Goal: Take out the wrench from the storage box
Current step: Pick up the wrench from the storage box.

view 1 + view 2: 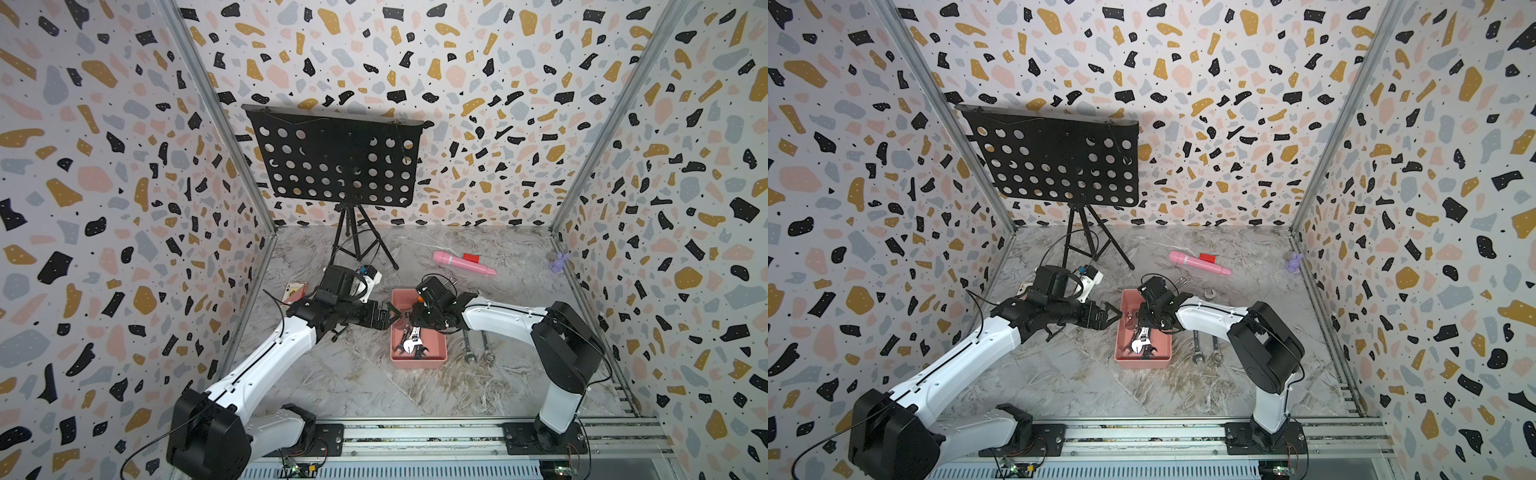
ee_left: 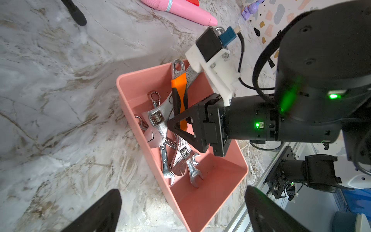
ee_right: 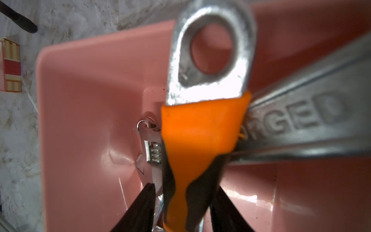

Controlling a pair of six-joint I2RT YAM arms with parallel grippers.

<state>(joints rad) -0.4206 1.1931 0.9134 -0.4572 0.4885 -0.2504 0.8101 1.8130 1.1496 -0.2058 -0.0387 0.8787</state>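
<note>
The salmon-pink storage box (image 1: 419, 365) (image 1: 1142, 363) (image 2: 210, 190) (image 3: 80, 100) sits mid-table and holds several wrenches (image 1: 411, 345) (image 2: 160, 124). One wrench (image 2: 179, 88) (image 3: 200, 136) has an orange and black handle and lies across the others. My right gripper (image 1: 409, 318) (image 2: 176, 124) (image 3: 185, 185) reaches down into the box, its fingers closing around both sides of that handle. My left gripper (image 1: 397, 316) (image 1: 1117, 318) (image 2: 182, 209) hovers wide open at the box's left rim, holding nothing.
Two loose wrenches (image 1: 476, 347) lie on the table right of the box. A pink cylinder (image 1: 463, 262) and a red block (image 1: 471, 257) lie farther back. A black music stand (image 1: 338, 158) stands at the back left, a playing card (image 1: 293, 291) by the left wall.
</note>
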